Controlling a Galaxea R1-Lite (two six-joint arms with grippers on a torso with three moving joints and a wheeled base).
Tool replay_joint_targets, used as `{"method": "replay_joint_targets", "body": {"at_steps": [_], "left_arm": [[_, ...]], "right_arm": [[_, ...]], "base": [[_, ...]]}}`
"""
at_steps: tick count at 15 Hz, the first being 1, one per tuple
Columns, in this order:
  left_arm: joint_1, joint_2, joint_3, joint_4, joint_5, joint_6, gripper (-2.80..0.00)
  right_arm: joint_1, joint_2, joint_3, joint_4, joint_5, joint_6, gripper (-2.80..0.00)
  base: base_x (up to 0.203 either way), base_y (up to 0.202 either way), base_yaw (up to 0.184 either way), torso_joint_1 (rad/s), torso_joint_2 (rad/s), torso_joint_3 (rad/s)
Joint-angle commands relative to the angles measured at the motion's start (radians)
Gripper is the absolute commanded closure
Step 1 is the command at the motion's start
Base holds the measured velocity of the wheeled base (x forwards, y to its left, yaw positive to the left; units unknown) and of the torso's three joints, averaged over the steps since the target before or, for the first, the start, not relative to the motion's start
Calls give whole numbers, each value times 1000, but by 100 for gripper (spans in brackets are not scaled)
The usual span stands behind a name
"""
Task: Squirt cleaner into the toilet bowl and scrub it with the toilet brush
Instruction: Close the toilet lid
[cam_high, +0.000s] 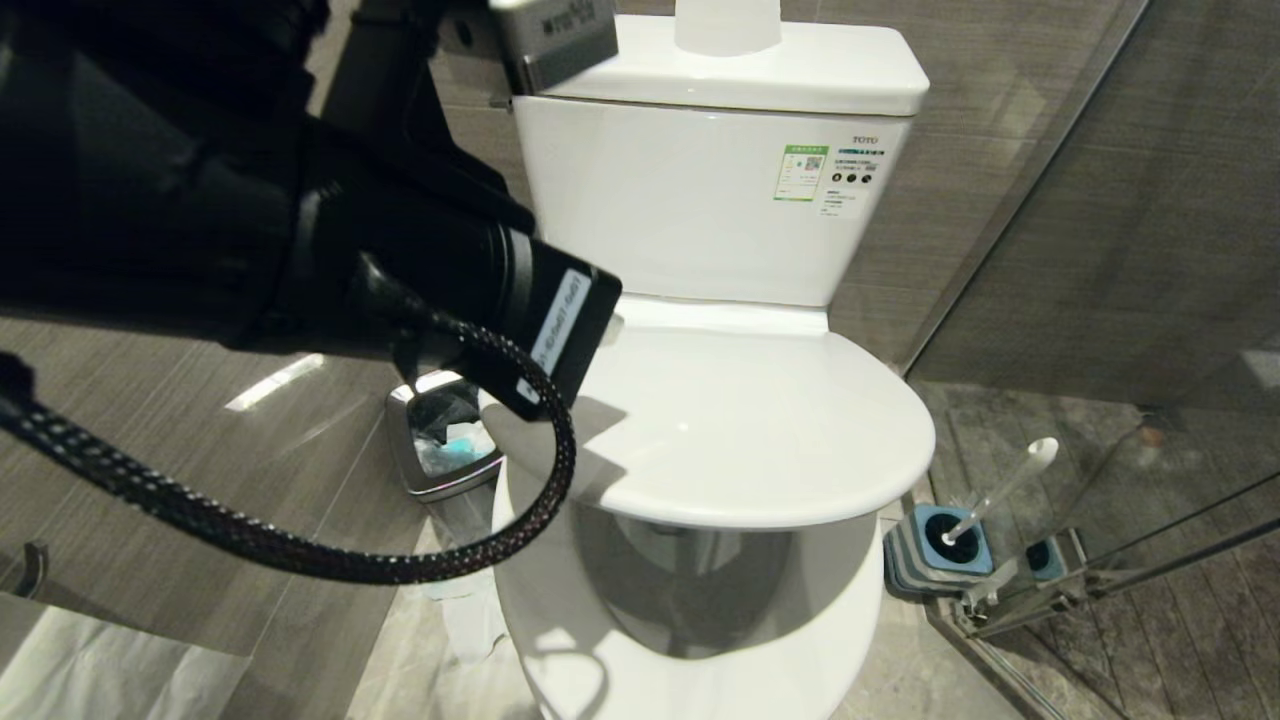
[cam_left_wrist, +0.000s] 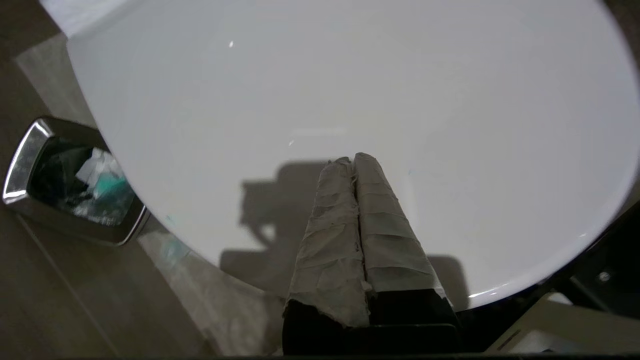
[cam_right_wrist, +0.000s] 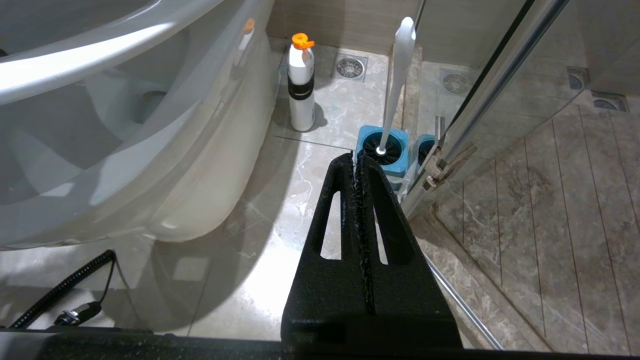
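Observation:
The toilet bowl (cam_high: 650, 640) stands in the middle with its white lid (cam_high: 740, 420) partly raised, so its inside shows. My left gripper (cam_left_wrist: 352, 159), its fingers wrapped in pale tape, is shut and empty, hovering just above the lid (cam_left_wrist: 350, 75) near its left edge. The toilet brush (cam_high: 1000, 490) stands in its blue-topped holder (cam_high: 940, 545) on the floor right of the toilet. My right gripper (cam_right_wrist: 354, 156) hangs shut and empty low beside the bowl (cam_right_wrist: 150, 150), pointing toward the brush handle (cam_right_wrist: 397, 75) and holder (cam_right_wrist: 382, 152). The cleaner stands on the floor behind the holder.
A small steel bin (cam_high: 445, 440) with rubbish sits on the floor left of the toilet. A glass shower door (cam_high: 1100, 300) closes off the right side, its frame touching the brush holder. The cleaner, a white bottle with an orange cap (cam_right_wrist: 301, 82), stands behind the holder.

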Motion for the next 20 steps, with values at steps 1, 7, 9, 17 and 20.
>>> {"method": "replay_joint_targets", "body": {"at_steps": [1,7,9,17,20], "left_arm": [[-20,23,67,28,60,0,0],[-73,101,79,112,106,6,0],[-97,120,84,167,108,6,0],[-147,223,156,194,190,-5,0],[-170,280,222,68,277,-62,0]], "right_arm": [[0,0,0,0,0,0,0],[0,0,0,0,0,0,0],[0,0,0,0,0,0,0],[0,0,0,0,0,0,0],[0,0,1,0,0,0,0]], "base": [[0,0,0,0,0,0],[0,0,0,0,0,0],[0,0,0,0,0,0],[0,0,0,0,0,0],[0,0,0,0,0,0]]}}
